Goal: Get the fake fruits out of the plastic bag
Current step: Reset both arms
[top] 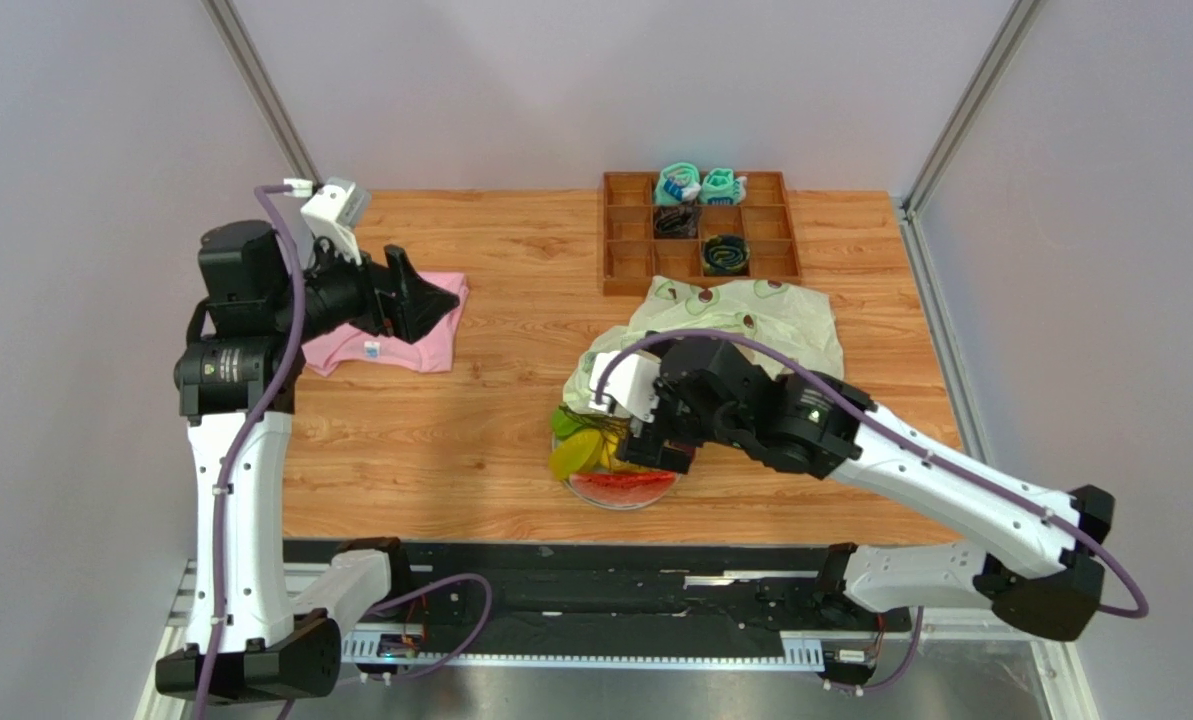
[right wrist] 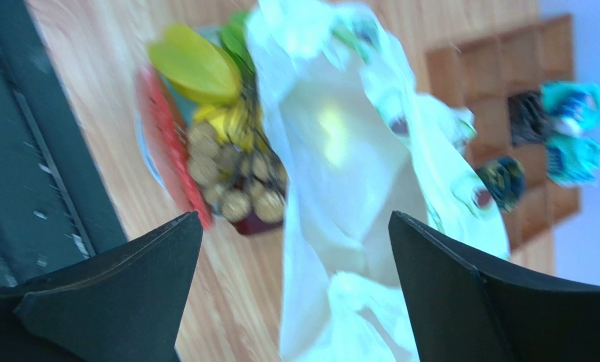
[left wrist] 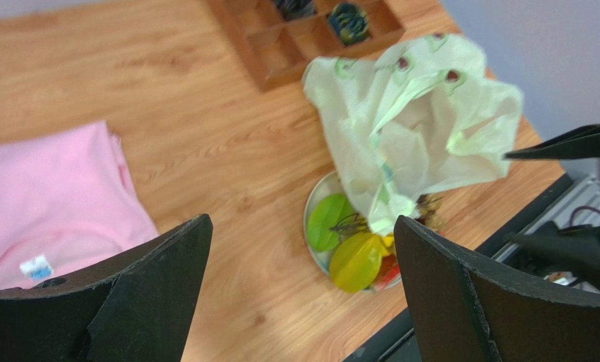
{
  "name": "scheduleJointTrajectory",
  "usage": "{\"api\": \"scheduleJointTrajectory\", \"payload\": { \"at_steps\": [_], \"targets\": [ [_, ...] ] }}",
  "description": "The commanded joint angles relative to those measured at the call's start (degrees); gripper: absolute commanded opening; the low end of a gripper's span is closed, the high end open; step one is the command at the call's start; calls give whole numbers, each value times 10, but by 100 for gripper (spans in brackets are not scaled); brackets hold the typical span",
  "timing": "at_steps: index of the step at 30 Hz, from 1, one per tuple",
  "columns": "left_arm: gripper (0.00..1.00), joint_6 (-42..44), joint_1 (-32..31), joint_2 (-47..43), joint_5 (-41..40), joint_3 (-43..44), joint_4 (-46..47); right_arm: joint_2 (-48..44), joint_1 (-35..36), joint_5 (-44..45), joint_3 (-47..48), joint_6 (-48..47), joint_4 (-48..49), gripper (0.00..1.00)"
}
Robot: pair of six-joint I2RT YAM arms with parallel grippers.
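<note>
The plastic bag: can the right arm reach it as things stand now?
Probably yes. The right end effector hangs open over the near end of the plastic bag, by the plate, and nothing stands between them.

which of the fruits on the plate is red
The red slice along the plate's near edge; beside it lie a yellow piece and a green piece.

The plastic bag (top: 745, 315) lies crumpled and slack, pale yellow-green and translucent, its near end draped over the fake fruits (top: 605, 458). They sit heaped together on a plate (left wrist: 308, 207): a green piece (left wrist: 328, 221), a yellow piece (left wrist: 356, 262), a red slice (right wrist: 170, 162) (plus a brownish knobbly cluster (right wrist: 235, 188), too blurred to name).
</note>
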Motion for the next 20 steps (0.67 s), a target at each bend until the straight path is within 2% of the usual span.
{"api": "scheduleJointTrajectory", "payload": {
  "at_steps": [1,3,8,13,20],
  "targets": [
    [99,41,1,-45,-60,-47,1,-45,-22,125,-74,-67,-29,100],
    [99,43,2,-55,-88,-80,2,-61,-52,110,-97,-67,-44,100],
    [99,63,2,-71,-160,-140,2,-75,-240,56,-106,-67,-52,100],
    [99,67,2,-71,-191,-182,16,-52,-391,9,-43,-60,-59,100],
    [99,46,8,-74,-177,-228,49,-38,-503,-61,14,-13,-52,100]
  ]
}}
